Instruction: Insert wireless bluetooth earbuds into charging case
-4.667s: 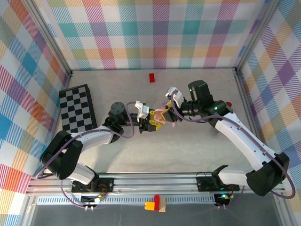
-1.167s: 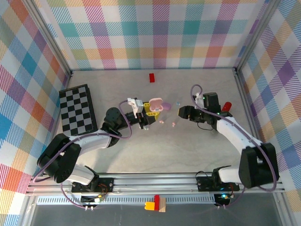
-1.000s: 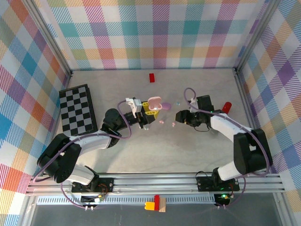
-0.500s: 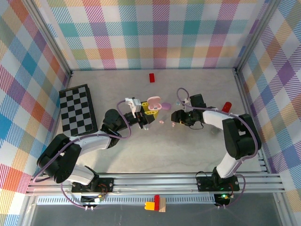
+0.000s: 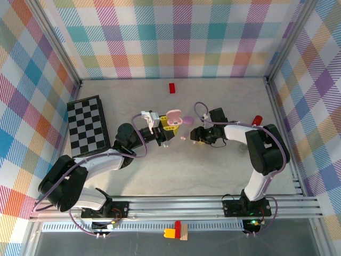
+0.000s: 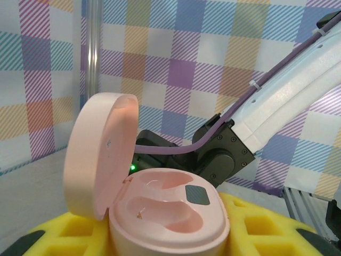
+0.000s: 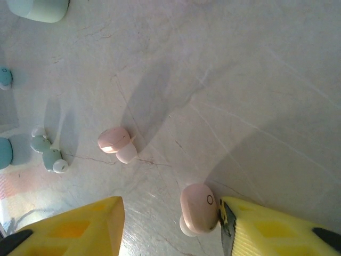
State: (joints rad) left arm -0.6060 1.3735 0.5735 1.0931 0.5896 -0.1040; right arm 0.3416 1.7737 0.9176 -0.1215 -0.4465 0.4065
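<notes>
I'm at the pick-up step. My right claw (image 7: 169,216) stands open, low over the table, with a pink earbud (image 7: 198,208) between its pads, touching one of them. Next I must close squarely on this small, glossy, rounded bud, which may slip. My left claw (image 6: 170,237) clamps the open pink charging case (image 6: 170,208); its wells look empty.

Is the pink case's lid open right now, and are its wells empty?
Open and empty: the pink case has its lid hinged back, and both wells inside are bare.
</notes>
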